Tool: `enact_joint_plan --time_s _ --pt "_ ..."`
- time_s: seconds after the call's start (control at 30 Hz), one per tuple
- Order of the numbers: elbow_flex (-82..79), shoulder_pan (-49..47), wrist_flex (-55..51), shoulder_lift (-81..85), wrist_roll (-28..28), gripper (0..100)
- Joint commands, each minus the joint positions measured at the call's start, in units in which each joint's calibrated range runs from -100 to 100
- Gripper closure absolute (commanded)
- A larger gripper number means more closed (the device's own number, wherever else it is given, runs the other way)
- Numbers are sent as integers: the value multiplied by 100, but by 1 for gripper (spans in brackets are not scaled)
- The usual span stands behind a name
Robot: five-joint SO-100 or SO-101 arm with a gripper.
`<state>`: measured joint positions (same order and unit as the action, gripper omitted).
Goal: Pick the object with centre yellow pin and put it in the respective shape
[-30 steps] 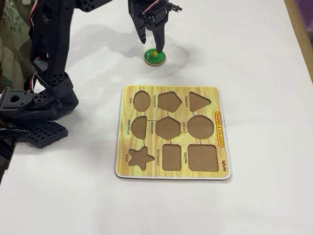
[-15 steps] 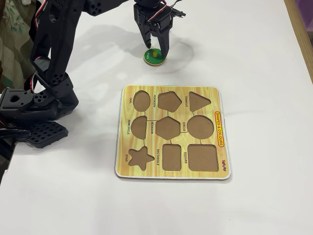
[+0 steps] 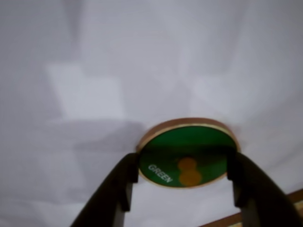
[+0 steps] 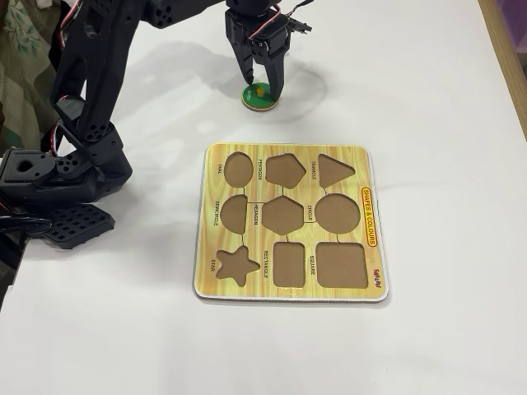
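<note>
The object with centre yellow pin (image 4: pixel 260 98) is a flat green disc with a pale wooden rim, lying on the white table above the shape board. In the wrist view the disc (image 3: pixel 188 142) carries the word GREEN, and its yellow knob (image 3: pixel 190 173) stands at the centre. My gripper (image 4: pixel 262 82) hangs over it, open. My gripper (image 3: pixel 182 163) has one dark finger at each side of the disc, and the knob sits in the gap between them. The board's round recess (image 4: pixel 338 214) marked CIRCLE is empty.
The wooden shape board (image 4: pixel 288 152) lies below the disc in the fixed view, with several empty cut-outs. Its edge (image 3: pixel 227 221) shows at the wrist view's bottom right. The arm's black base (image 4: pixel 58 181) fills the left side. The table edge (image 4: pixel 502 49) runs along the right.
The gripper has shifted a little to the right and down over the disc, so its fingers now straddle it. The disc has stayed where it was.
</note>
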<state>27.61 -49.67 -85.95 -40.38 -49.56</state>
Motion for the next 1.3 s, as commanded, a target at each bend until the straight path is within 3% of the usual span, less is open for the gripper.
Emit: enact_joint_plan --time_s 0.0,1.0,1.27 --pt "144 16 21 21 13 79" --pt "-692 55 21 506 -34 79" --pt "-692 94 29 506 -34 89"
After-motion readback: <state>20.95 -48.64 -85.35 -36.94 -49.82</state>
